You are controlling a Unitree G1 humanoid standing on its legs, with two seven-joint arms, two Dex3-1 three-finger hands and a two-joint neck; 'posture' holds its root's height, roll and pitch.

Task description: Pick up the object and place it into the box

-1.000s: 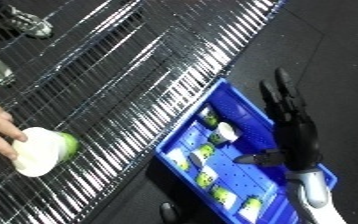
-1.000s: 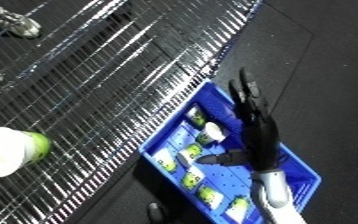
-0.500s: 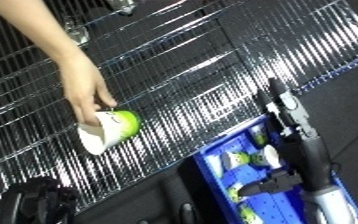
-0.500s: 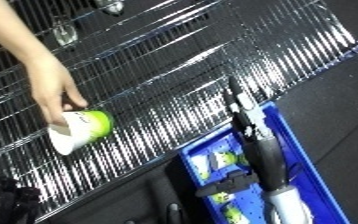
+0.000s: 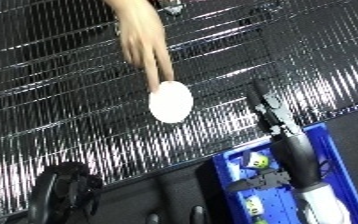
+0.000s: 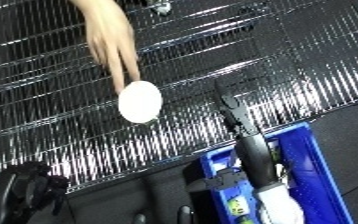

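Note:
A person's hand (image 5: 144,42) reaches down from the top and holds the object (image 5: 171,101), a white cup-like thing with its round white end facing me, over the wire mesh table (image 5: 60,115). My right hand (image 5: 293,152) stretches up from the blue bin (image 5: 342,165) with its fingers (image 5: 269,107) straight, open and holding nothing. Its fingertips lie just right of the object, not touching it. A dark rounded shape at the lower left looks like my left hand (image 5: 64,195); its fingers do not show.
Small white and green items (image 5: 257,160) lie inside the bin, which stands on the dark floor below the table's edge. The person's shoe shows at the table's far side.
The view has shifted and turned. The person's hand has brought the object closer to my right fingertips and turned its white end toward me. My right hand stays stretched out over the bin.

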